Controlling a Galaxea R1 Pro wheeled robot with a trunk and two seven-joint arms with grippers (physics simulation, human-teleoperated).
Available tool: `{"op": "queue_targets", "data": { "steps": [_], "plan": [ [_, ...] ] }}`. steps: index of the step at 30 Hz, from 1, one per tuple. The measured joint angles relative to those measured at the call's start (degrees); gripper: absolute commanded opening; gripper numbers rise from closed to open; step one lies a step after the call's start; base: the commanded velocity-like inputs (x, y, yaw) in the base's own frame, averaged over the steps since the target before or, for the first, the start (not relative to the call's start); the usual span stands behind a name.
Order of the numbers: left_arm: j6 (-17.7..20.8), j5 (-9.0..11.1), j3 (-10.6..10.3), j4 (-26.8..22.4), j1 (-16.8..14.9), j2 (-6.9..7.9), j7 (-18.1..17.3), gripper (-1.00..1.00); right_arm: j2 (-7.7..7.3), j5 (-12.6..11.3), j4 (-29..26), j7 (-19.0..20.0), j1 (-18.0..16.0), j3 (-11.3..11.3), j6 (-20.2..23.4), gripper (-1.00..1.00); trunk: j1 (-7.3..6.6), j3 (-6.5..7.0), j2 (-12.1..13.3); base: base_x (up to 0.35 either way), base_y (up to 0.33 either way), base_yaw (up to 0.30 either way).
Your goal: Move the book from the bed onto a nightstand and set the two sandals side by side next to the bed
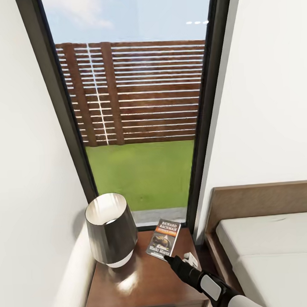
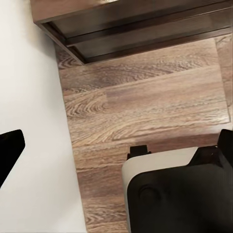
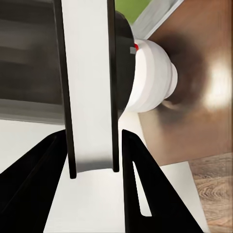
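Book [image 1: 164, 239] is pinched edge-on in my right claw [image 1: 169, 258], tilted over the nightstand [image 1: 146, 283] top. If I let go now it could topple toward the lamp [image 1: 111, 230] just beyond the claw, or slide off.

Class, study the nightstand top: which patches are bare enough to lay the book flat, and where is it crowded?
Bare wood on the nightstand lies in front of the lamp, toward the near edge. The back is crowded: the lamp fills the corner by the wall, and the book, at the right gripper, covers the window-side corner.
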Motion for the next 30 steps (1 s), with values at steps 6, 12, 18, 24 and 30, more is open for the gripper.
{"op": "queue_targets", "data": {
  "steps": [6,12,18,24,30],
  "plan": [
    [0.0,0.0,0.0,-0.2,0.0,-0.01,0.0,1.00,-0.01,0.0,0.0,-0.3,0.0,0.0,0.0,-1.00,1.32,-1.08,-2.4,0.000,0.000,0.000],
    [0.1,0.0,0.0,-0.2,-0.2,-0.01,0.0,1.00,-0.01,0.0,0.0,-0.5,0.0,0.0,0.0,-1.00,2.64,-2.17,-4.8,0.000,0.000,0.000],
    [0.1,0.0,0.0,-0.2,-0.8,0.01,0.0,1.00,-0.01,0.1,0.0,-0.7,0.0,0.0,0.1,-1.00,3.96,-3.25,-7.2,0.000,0.000,0.000],
    [0.1,-0.1,-0.1,-0.2,-1.0,-0.01,0.0,1.00,0.01,0.2,0.0,-0.7,0.0,0.0,0.2,-1.00,5.28,-4.33,-9.7,0.000,0.000,0.000],
    [0.1,-0.1,-0.2,-0.2,-1.0,0.00,0.0,1.00,0.04,0.2,0.0,-0.8,0.0,0.0,0.7,-1.00,6.60,-5.41,-12.1,0.000,0.000,0.000]
  ]
}}
